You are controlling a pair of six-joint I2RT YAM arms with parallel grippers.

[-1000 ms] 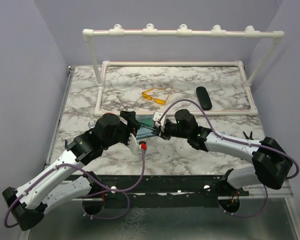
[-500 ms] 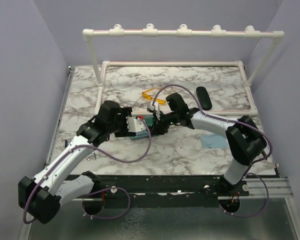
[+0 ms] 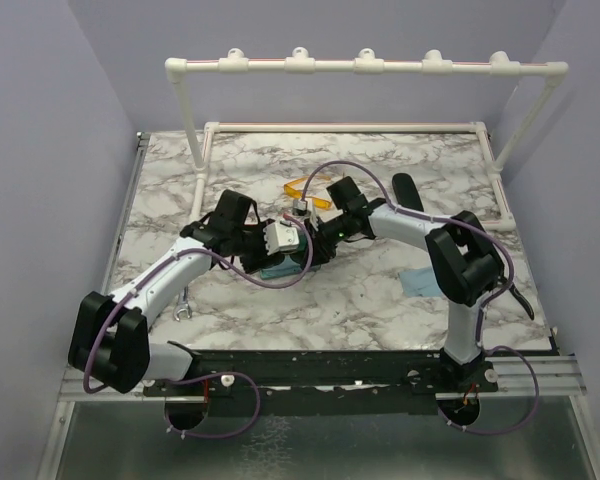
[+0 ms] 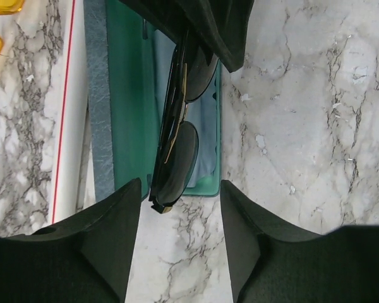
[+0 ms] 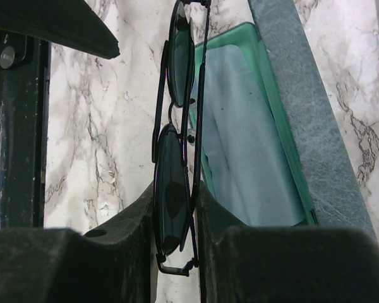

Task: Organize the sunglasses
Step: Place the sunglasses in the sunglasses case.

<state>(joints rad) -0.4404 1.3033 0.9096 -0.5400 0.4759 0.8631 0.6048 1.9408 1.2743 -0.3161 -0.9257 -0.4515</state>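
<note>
**White shells, black joints, purple cables**

The left arm [image 3: 168,274] and right arm [image 3: 410,226] wear smooth white link shells between bulky matte-black joint housings, the largest nearest the black mounting rail [image 3: 320,365]. Thin purple cables [image 3: 270,284] loop off each arm, with more slack hanging below the rail. Farthest from the rail, the left gripper [image 4: 180,208] and right gripper [image 5: 175,208] have matte-black, wedge-shaped fingers [image 4: 101,252], with white blocks at the wrists.
</note>
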